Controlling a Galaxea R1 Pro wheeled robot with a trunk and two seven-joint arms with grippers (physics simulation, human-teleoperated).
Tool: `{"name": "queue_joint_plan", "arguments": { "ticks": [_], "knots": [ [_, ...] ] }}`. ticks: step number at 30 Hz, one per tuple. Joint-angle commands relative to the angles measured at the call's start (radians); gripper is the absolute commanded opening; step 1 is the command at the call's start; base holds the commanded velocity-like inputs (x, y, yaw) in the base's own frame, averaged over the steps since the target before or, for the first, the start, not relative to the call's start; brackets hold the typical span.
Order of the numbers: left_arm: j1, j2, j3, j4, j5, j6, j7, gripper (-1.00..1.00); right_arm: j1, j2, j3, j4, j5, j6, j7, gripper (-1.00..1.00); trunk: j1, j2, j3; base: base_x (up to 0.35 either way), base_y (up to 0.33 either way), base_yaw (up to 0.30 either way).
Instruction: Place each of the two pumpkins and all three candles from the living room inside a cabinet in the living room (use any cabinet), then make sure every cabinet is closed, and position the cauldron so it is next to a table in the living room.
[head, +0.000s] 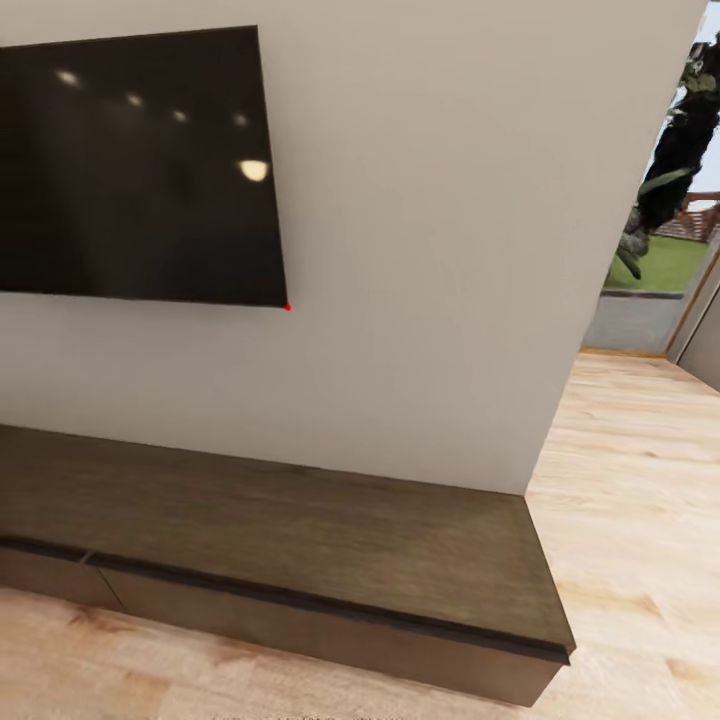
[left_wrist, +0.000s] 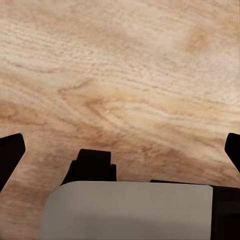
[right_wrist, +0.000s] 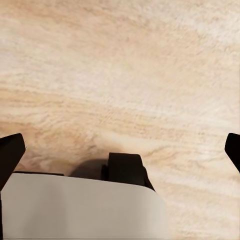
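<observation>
Nearest to us in the head view is the pale wooden floor (head: 640, 560), running along the foot of the picture and widening to the right. On it stands the cabinet (head: 300, 540), long, low and dark brown, set against a plain white wall (head: 430, 300). We see its flat top bare and its drawer fronts flush, with a thin dark seam under the top and one vertical joint towards the left. Above it on the wall hangs a black television (head: 130, 165), its screen catching ceiling-light reflections and a small red dot at its lower right corner. Past the wall's right edge we look out through an opening (head: 665, 250) to green lawn and dark foliage.

From the left wrist camera we look straight at wood-grain floor (left_wrist: 120, 75). The left gripper (left_wrist: 120, 145) has its two dark fingertips (left_wrist: 10, 150) at opposite edges of the picture, spread wide, with nothing between them. A pale grey part of the robot's body (left_wrist: 130, 210) sits below.

From the right wrist camera we again face the floorboards (right_wrist: 120, 65). The right gripper (right_wrist: 120, 145) is likewise spread wide and holds nothing, its fingertips (right_wrist: 10, 150) at the picture's edges, with a pale grey body part (right_wrist: 80, 205) beneath.

We cannot tell from these views how far either gripper is from the cabinet.
</observation>
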Motion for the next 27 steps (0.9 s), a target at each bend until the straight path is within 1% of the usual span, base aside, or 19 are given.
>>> {"name": "queue_joint_plan", "arguments": {
  "ticks": [1,5,15,27],
  "knots": [
    [0.000,0.000,0.000,0.000,0.000,0.000,0.000,1.00,0.000,0.000,0.000,0.000,0.000,0.000,0.000,1.00,0.000,0.000,-0.002,0.000,0.000,0.128],
    [0.000,0.000,0.000,0.000,0.000,0.000,0.000,1.00,0.001,0.001,0.000,0.001,-0.001,0.001,0.002,1.00,0.000,0.000,-0.008,0.000,0.000,0.069],
    [0.000,0.000,0.000,0.000,0.000,0.000,0.000,1.00,0.007,-0.001,0.000,0.002,-0.005,0.002,0.005,1.00,0.000,0.000,-0.024,0.000,0.000,0.006],
    [0.000,0.000,0.000,0.000,0.000,0.000,0.000,1.00,0.020,-0.006,0.001,0.001,0.009,-0.002,0.003,1.00,0.000,0.000,-0.044,0.000,0.000,0.000]
  ]
}}
